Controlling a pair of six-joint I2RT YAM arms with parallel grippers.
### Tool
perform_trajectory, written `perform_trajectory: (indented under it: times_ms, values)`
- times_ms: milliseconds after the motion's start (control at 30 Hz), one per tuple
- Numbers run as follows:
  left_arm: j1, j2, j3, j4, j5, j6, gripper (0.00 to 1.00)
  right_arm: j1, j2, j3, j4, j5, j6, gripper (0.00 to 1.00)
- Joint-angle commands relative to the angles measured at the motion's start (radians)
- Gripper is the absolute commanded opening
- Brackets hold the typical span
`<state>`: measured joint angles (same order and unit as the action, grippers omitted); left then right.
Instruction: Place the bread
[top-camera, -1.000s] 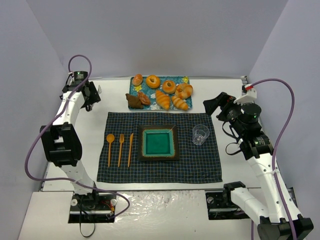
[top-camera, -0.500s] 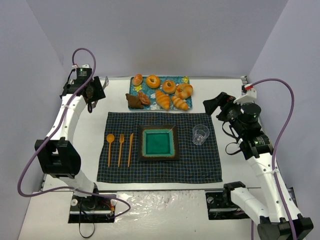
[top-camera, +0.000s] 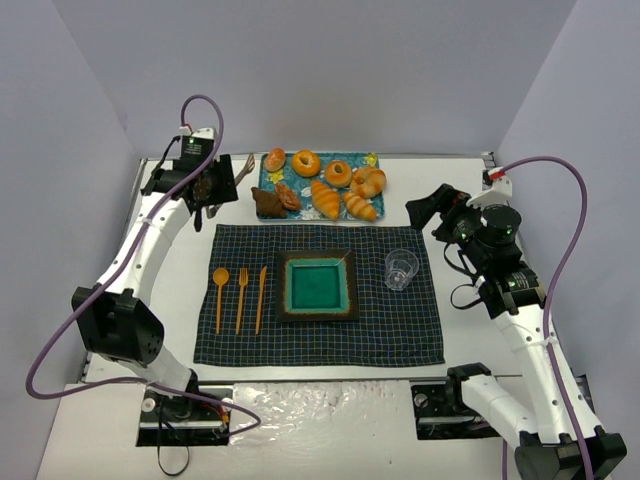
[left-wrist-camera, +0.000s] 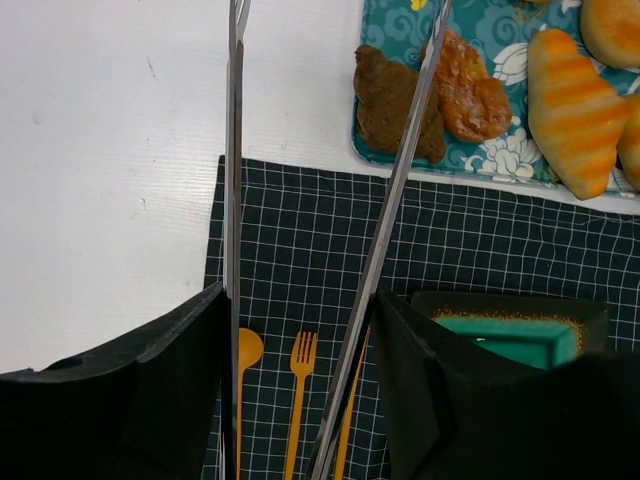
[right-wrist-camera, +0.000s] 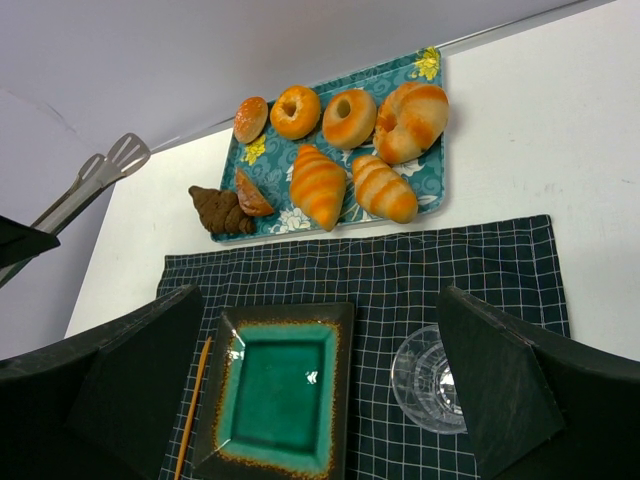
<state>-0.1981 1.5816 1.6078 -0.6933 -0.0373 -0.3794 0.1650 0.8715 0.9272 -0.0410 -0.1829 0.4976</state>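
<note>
The bread (top-camera: 266, 204) is a dark chocolate-brown ridged pastry at the near left corner of the teal tray (top-camera: 372, 160). It also shows in the left wrist view (left-wrist-camera: 395, 100) and the right wrist view (right-wrist-camera: 220, 210). My left gripper (top-camera: 215, 185) is shut on metal tongs (left-wrist-camera: 233, 150), whose arms spread open toward the tray. The right tong arm crosses over the bread in the left wrist view. The tong tips (top-camera: 243, 168) are left of the tray. My right gripper (top-camera: 425, 210) is open and empty, right of the tray and above the placemat.
A green square plate (top-camera: 316, 285) sits mid-placemat with an orange spoon, fork and knife (top-camera: 240, 298) to its left and a clear glass (top-camera: 401, 268) to its right. Golden croissants (top-camera: 325, 200), donuts and a small reddish roll (top-camera: 290, 197) fill the tray.
My left arm has swung right from the table's left edge toward the tray, carrying the tongs. The right arm has not moved.
</note>
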Motion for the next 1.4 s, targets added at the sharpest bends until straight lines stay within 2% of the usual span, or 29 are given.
perform_trajectory:
  times_ms: [0,367,1367]
  values:
    - [-0.037,-0.075,-0.002,0.034,-0.003,-0.001,0.51,0.009,0.001,0.019,0.072,0.014,0.002,1.0]
    - [-0.082,-0.086,-0.108,0.101,-0.003,-0.06,0.52,0.022,-0.003,0.004,0.072,0.022,0.007,1.0]
    - [-0.109,0.049,-0.191,0.248,-0.008,-0.151,0.51,0.04,0.006,0.015,0.05,0.04,-0.007,1.0]
